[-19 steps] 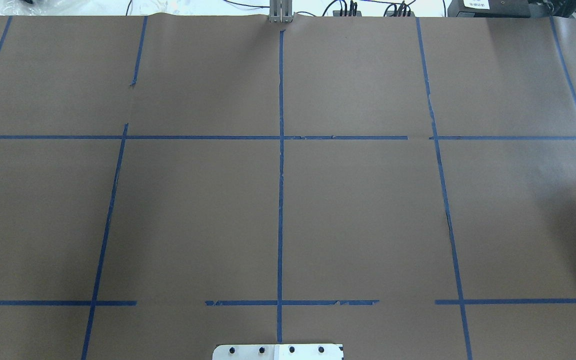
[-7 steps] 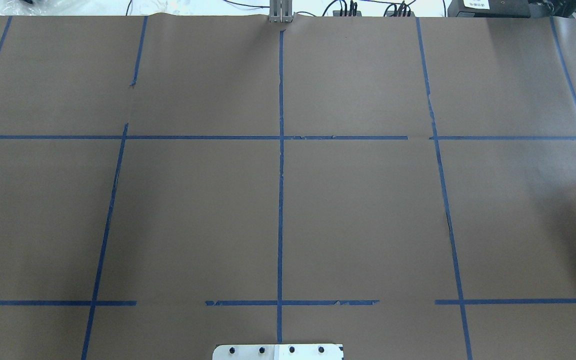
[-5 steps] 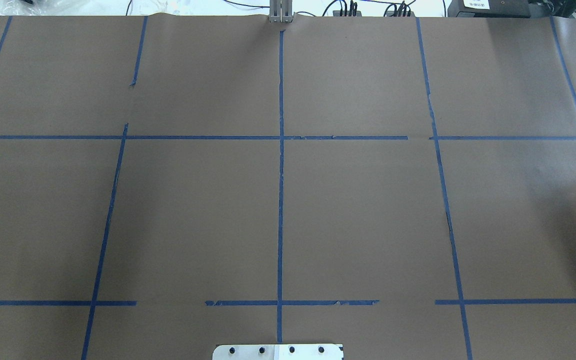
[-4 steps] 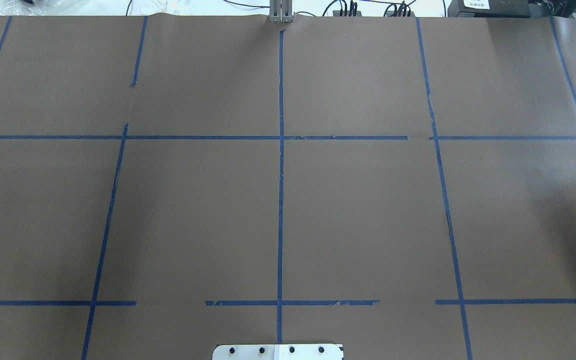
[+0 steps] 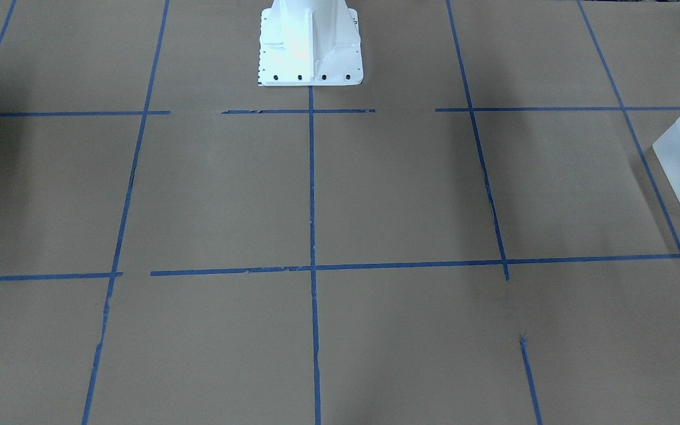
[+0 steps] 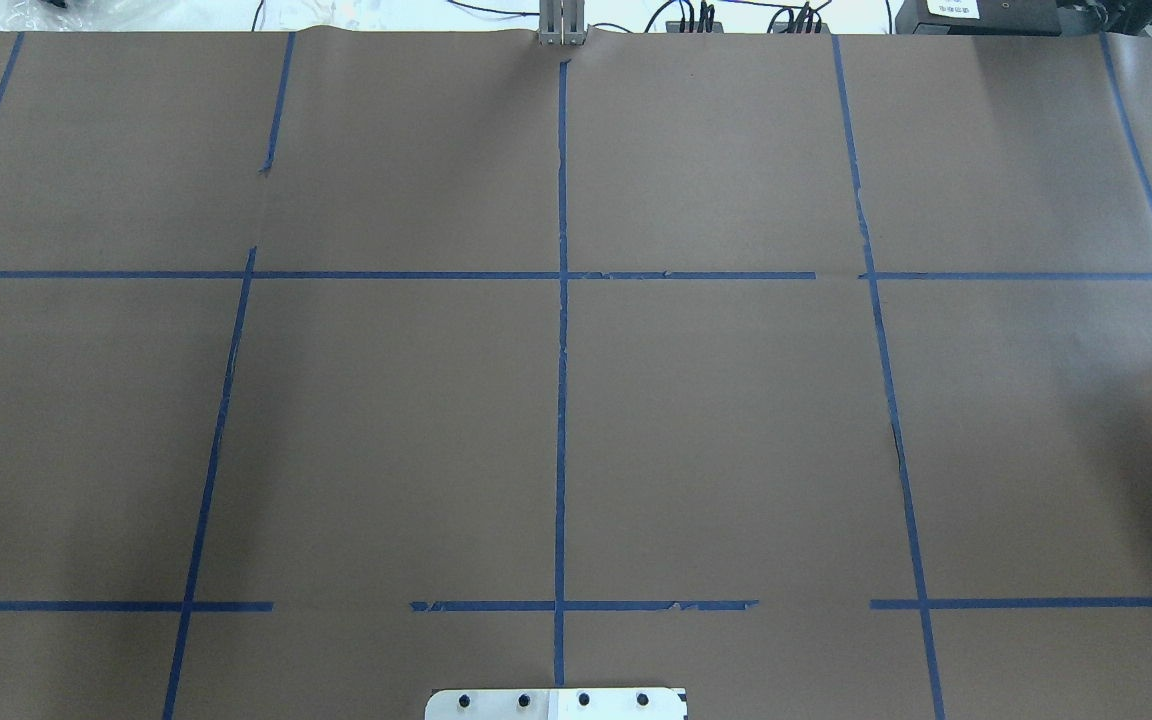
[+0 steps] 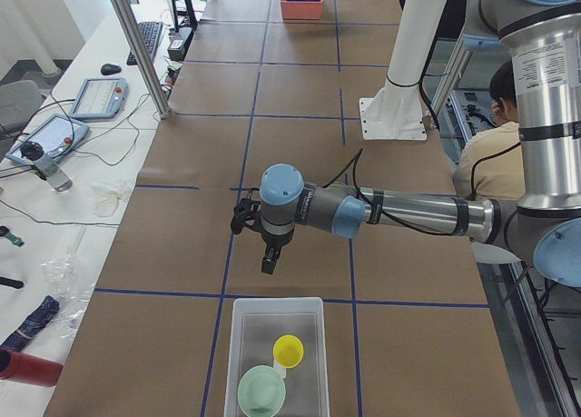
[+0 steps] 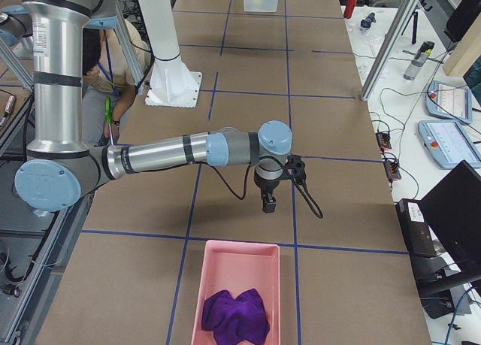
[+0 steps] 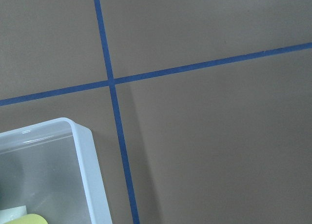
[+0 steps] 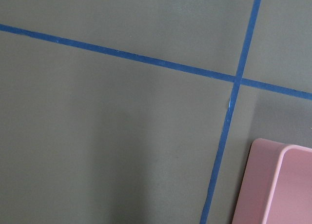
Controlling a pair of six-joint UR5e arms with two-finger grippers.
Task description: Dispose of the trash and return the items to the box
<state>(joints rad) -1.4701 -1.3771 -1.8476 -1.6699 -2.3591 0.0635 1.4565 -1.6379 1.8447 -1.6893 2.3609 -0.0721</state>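
Observation:
The translucent box (image 7: pixel 277 301) stands at the table's end on my left. In it are the yellow-green cup (image 7: pixel 289 351) and the mint-green bowl (image 7: pixel 261 392). The box's wall (image 5: pixel 679 171) also shows at the front-facing view's right edge, and its corner (image 9: pixel 85 151) shows in the left wrist view. My left gripper (image 7: pixel 269 261) hangs over the bare table just beyond the box; I cannot tell whether it is open or shut. My right gripper (image 8: pixel 267 204) hangs just beyond a pink tray (image 8: pixel 197 300); I cannot tell its state either. Both look empty.
The pink tray holds a purple cloth (image 8: pixel 237 316); its corner (image 10: pixel 273 185) shows in the right wrist view. The white robot base (image 5: pixel 310 47) stands mid-table at my side. A metal post (image 7: pixel 141 49) rises at the far edge. A person (image 7: pixel 481 153) sits behind the robot.

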